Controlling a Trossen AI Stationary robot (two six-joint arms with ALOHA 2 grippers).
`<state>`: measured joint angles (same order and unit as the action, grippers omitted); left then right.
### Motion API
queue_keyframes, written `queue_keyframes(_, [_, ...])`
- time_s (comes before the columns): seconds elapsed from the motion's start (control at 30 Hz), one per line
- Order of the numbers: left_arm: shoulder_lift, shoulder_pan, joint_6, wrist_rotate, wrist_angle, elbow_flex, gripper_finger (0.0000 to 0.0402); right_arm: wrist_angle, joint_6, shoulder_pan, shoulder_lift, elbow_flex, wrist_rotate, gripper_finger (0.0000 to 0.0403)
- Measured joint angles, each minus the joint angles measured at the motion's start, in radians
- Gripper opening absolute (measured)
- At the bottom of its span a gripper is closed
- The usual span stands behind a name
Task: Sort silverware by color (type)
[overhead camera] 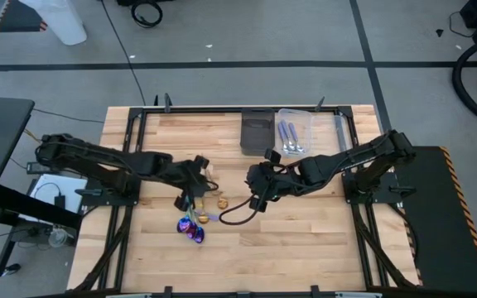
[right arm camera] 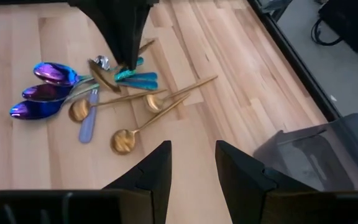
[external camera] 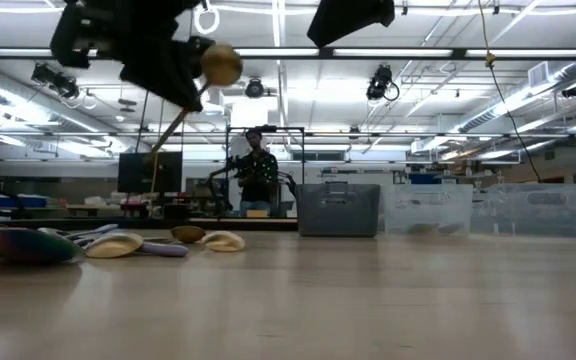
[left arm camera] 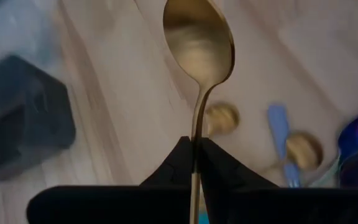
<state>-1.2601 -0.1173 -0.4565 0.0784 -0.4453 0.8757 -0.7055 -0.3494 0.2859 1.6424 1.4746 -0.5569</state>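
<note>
Clearly the left tool (left arm camera: 194,163) is clamped tight on the thin handle of a gold spoon (left arm camera: 199,43), bowl pointing away past its tips, lifted clear of the worktop (overhead camera: 305,240); a pinch low on the stem probably keeps the bowl free for dropping into a bin. Below and just beyond that tool lies the unsorted pile: more gold spoons (right arm camera: 135,127), iridescent purple spoons (right arm camera: 45,90), a pale blue utensil (right arm camera: 87,124) and teal handles (right arm camera: 135,79), overlapping in places, so lifting one at a time makes sense. The right tool (right arm camera: 191,165) hangs with its fingers apart and empty, facing the pile from the far side, seemingly waiting its turn. Well behind it stand a dark bin (overhead camera: 257,132) and a clear bin (overhead camera: 301,132), the clear one already holding bluish pieces. Light planked wood in a black frame forms the worktop. Beyond is a large hall with ceiling strip lights, where a person (external camera: 258,170) stands far back.
</note>
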Motion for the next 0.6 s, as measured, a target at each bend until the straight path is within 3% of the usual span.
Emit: queue_keyframes(0.6, [0.083, 0.003, -0.14, -0.004, 0.445, 0.0, 0.0026, 0.17, 0.198, -0.002, 0.0, -0.001, -0.061, 0.0136])
